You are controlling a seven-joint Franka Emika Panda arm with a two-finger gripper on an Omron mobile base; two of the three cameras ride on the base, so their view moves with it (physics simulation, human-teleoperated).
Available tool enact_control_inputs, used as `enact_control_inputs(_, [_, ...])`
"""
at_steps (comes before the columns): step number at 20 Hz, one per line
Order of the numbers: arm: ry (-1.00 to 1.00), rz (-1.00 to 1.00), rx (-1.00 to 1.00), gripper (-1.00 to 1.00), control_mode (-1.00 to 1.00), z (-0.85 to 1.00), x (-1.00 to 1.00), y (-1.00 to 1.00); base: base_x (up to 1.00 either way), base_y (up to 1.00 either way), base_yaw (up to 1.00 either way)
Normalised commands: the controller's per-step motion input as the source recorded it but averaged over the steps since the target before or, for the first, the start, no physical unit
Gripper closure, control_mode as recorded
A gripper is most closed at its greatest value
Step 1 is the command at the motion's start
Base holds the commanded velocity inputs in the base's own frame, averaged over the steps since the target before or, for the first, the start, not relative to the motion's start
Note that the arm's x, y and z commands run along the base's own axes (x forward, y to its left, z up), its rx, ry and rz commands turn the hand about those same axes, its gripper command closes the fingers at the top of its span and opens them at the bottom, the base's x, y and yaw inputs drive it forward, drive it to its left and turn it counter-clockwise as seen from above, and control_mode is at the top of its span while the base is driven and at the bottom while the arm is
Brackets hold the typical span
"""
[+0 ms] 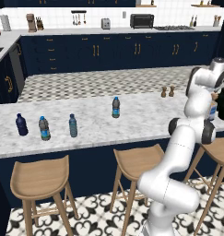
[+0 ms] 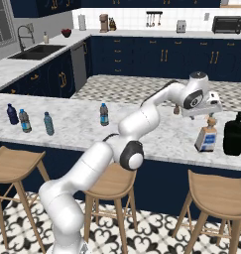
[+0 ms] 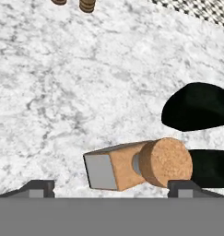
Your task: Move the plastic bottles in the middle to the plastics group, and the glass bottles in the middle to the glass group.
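Note:
The squarish pale glass bottle (image 2: 207,137) with a brown stopper (image 3: 165,161) stands on the counter right beside the large black bottle (image 2: 235,134) of the glass group. My gripper (image 2: 209,114) hovers just above its stopper, open, with the fingertips (image 3: 185,186) spread wide on either side and touching nothing. One blue-capped plastic water bottle (image 1: 115,107) stands mid-counter. Another one (image 1: 44,128) stands at the left between the navy bottle (image 1: 21,124) and the teal bottle (image 1: 73,125) of the plastics group.
Two small brown shakers (image 1: 167,91) stand at the counter's (image 1: 145,115) far edge near the arm. Wooden stools (image 1: 138,161) line the near side below the counter. A sink (image 2: 37,50) lies on the back-left counter.

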Motion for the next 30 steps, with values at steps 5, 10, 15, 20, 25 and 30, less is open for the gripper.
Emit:
enact_control_inputs(5, [0.02,-0.21,-0.15,-1.0,-1.0,0.0,-0.52,0.27,0.0,0.0,0.0])
enact_control_inputs(10, [0.08,-0.27,-0.11,-1.0,-1.0,-0.31,-0.72,0.46,0.0,0.0,0.0])
enact_control_inputs(15, [0.08,-0.27,0.0,-1.0,-1.0,-0.38,-0.78,0.54,0.0,0.0,0.0])
enact_control_inputs(20, [0.02,-0.26,0.0,-1.0,-1.0,-0.27,-0.8,0.52,0.0,0.0,0.0])
enact_control_inputs(25, [-0.13,-0.12,-0.03,-1.0,-1.0,-0.29,-0.84,0.67,0.0,0.0,0.0])
enact_control_inputs(30, [-0.35,0.0,-0.25,-1.0,-1.0,-0.33,-0.72,0.95,0.0,0.0,0.0])
